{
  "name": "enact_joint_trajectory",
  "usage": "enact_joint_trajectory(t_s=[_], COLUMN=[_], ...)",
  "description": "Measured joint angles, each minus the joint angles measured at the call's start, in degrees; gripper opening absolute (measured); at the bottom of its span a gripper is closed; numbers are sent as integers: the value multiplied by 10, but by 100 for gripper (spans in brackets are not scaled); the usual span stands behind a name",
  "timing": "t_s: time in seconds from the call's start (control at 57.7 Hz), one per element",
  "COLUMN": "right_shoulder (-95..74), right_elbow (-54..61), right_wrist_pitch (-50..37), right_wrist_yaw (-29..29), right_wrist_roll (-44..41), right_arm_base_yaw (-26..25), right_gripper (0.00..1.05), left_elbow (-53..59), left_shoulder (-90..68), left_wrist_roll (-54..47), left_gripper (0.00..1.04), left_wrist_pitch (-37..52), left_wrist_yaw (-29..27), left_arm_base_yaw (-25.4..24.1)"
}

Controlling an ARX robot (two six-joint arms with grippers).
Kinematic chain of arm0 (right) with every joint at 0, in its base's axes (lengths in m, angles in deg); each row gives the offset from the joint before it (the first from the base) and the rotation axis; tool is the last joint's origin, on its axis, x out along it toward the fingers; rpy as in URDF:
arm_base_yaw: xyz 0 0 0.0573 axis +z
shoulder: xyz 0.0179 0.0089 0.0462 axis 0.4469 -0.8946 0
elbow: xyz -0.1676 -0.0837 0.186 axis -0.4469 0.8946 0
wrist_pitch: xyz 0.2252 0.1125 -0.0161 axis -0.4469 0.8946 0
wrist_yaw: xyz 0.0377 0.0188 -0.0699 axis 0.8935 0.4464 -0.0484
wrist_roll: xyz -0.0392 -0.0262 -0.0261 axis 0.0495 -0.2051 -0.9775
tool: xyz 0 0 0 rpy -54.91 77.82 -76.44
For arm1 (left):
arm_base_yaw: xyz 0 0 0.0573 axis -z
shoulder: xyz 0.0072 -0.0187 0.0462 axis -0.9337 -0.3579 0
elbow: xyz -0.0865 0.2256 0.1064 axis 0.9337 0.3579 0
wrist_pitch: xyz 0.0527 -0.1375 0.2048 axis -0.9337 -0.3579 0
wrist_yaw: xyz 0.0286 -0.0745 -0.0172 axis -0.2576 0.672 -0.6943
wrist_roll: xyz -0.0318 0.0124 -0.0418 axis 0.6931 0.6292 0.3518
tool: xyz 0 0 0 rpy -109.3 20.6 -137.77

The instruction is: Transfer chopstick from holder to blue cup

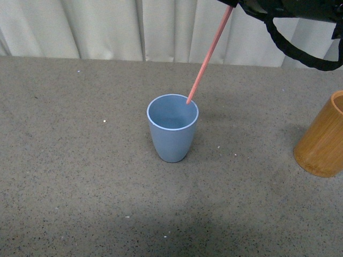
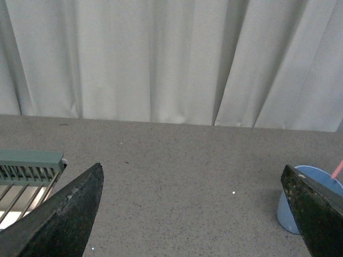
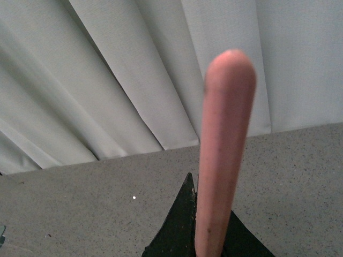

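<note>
The light blue cup (image 1: 172, 128) stands upright in the middle of the table. The salmon-pink chopstick (image 1: 209, 56) slants down from the top right, and its lower tip meets the cup's mouth at the far right of the rim. My right gripper (image 1: 236, 3) is shut on the stick's upper end at the top edge of the front view. In the right wrist view the chopstick (image 3: 222, 160) rises between the shut right gripper (image 3: 210, 219). The orange-brown holder (image 1: 323, 140) stands at the right edge. My left gripper (image 2: 192, 167) is open and holds nothing, with the cup (image 2: 286, 214) beside its finger.
Pale curtains (image 1: 107, 27) hang behind the far edge of the speckled grey table (image 1: 80, 176). A grey-green slatted rack (image 2: 27, 166) shows in the left wrist view. A black cable (image 1: 300, 53) loops below the right arm.
</note>
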Motion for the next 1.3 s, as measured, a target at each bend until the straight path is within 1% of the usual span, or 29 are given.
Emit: enact_joint_trajectory(t_s=[0.554, 0.745, 0.762, 0.797, 0.866, 0.935, 0.953, 0.97, 1.039, 1.091, 1.178, 1.247, 1.282, 1.299], right_shoulder=[-23, -36, -36, -38, -40, -41, -41, -41, -41, -40, -30, -12, 0, 10], right_elbow=[-12, -19, -19, -19, -19, -19, -19, -19, -19, -19, -7, 14, 30, 41], right_wrist_pitch=[4, 10, 10, 10, 9, 8, 8, 8, 6, 5, 1, -10, -22, -30], right_wrist_yaw=[-11, -1, 1, 1, 2, 2, 2, 2, -4, -12, -27, -36, -37, -37], right_wrist_roll=[0, 13, 13, 13, 14, 15, 15, 15, 14, 14, 12, 3, -2, -5], right_arm_base_yaw=[14, 19, 20, 22, 25, 26, 26, 26, 26, 26, 20, 14, 9, 5], right_gripper=[1, 1, 2, 9, 27, 39, 41, 46, 60, 67, 83, 94, 97, 97], left_elbow=[0, 0, 0, 0, 0, 0, 0, 0, 0, 0, 0, 0, 0, 0], left_shoulder=[0, 0, 0, 0, 0, 0, 0, 0, 0, 0, 0, 0, 0, 0], left_wrist_roll=[0, 0, 0, 0, 0, 0, 0, 0, 0, 0, 0, 0, 0, 0], left_gripper=[98, 98, 98, 98, 98, 98, 98, 98, 98, 98, 98, 98, 98, 98], left_wrist_pitch=[0, 0, 0, 0, 0, 0, 0, 0, 0, 0, 0, 0, 0, 0], left_wrist_yaw=[0, 0, 0, 0, 0, 0, 0, 0, 0, 0, 0, 0, 0, 0], left_arm_base_yaw=[0, 0, 0, 0, 0, 0, 0, 0, 0, 0, 0, 0, 0, 0])
